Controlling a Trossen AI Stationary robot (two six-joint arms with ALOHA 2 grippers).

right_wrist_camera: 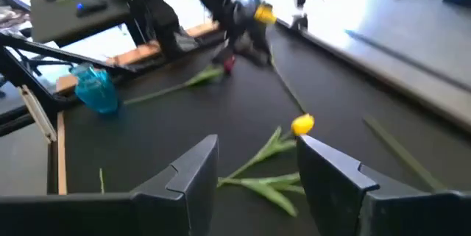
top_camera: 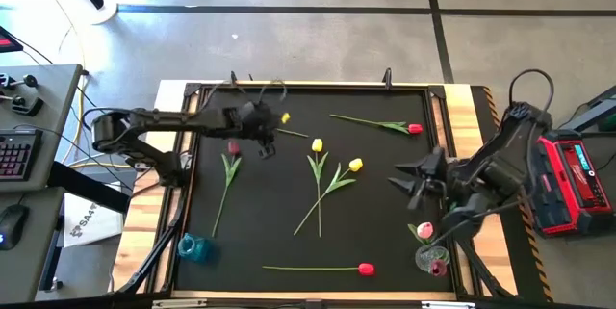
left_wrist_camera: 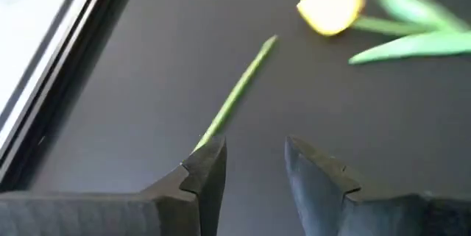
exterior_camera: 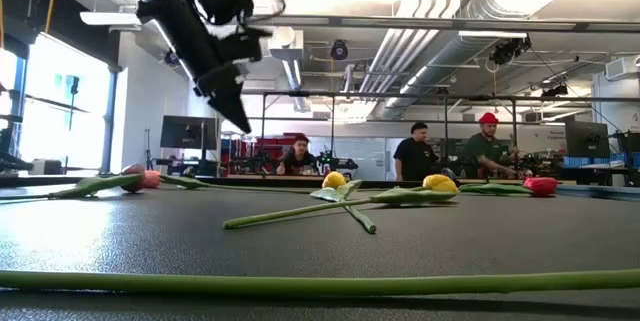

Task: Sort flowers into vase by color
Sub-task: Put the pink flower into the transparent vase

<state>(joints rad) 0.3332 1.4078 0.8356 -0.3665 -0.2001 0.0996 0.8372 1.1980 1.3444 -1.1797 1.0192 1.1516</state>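
Since its jaws stand parted over a green stem (top_camera: 285,118), the left gripper (left_wrist_camera: 254,166) holds nothing (right gripper (right_wrist_camera: 254,166) waits, open).

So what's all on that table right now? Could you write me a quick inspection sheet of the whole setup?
Surface: dark mat in a black frame on a wooden table.
Job's things: tulips lie loose on the mat: two yellow tulips crossed mid-mat, one red tulip at the near edge, one at the far right, a pinkish one on the left. A blue vase stands near left; a clear vase near right holds pink and red buds.
Clutter: nothing seen.
Grippers: left gripper over a green stem, fingers open; right gripper waits at the right, open.
Cables: wires trail along both arms.
Surroundings: keyboard and mouse at left, red case at right, people behind.
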